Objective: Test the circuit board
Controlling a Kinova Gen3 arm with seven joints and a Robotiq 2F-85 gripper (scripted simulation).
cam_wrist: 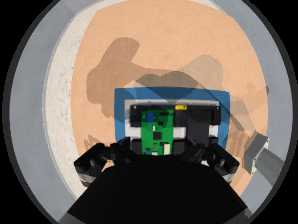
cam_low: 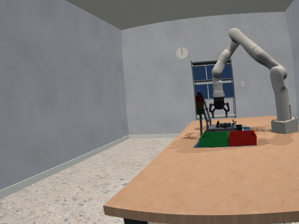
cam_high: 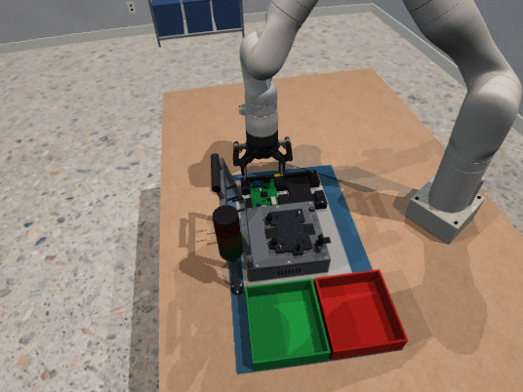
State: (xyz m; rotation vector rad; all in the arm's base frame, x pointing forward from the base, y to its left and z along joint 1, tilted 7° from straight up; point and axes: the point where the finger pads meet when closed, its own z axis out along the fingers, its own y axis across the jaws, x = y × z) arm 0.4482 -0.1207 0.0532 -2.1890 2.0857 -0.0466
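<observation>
The green circuit board [cam_high: 261, 192] lies in the black tray [cam_high: 288, 187] at the far end of the blue mat; it also shows in the wrist view [cam_wrist: 157, 132]. My gripper [cam_high: 261, 168] hangs open and empty a short way above the board, fingers pointing down; it also shows in the exterior view [cam_low: 219, 111]. The grey tester [cam_high: 288, 239] stands just in front of the tray, its black nest exposed. Its lid [cam_high: 225, 185] is raised at the left. The signal light [cam_high: 227, 232] is a dark column at the tester's left. The green bin [cam_high: 285, 322] and the red bin [cam_high: 359, 312] sit at the near end.
The arm's grey base [cam_high: 446, 212] stands on the table to the right of the mat. A blue shelf unit [cam_high: 197, 17] stands on the floor beyond the table. The table's left edge runs close to the signal light.
</observation>
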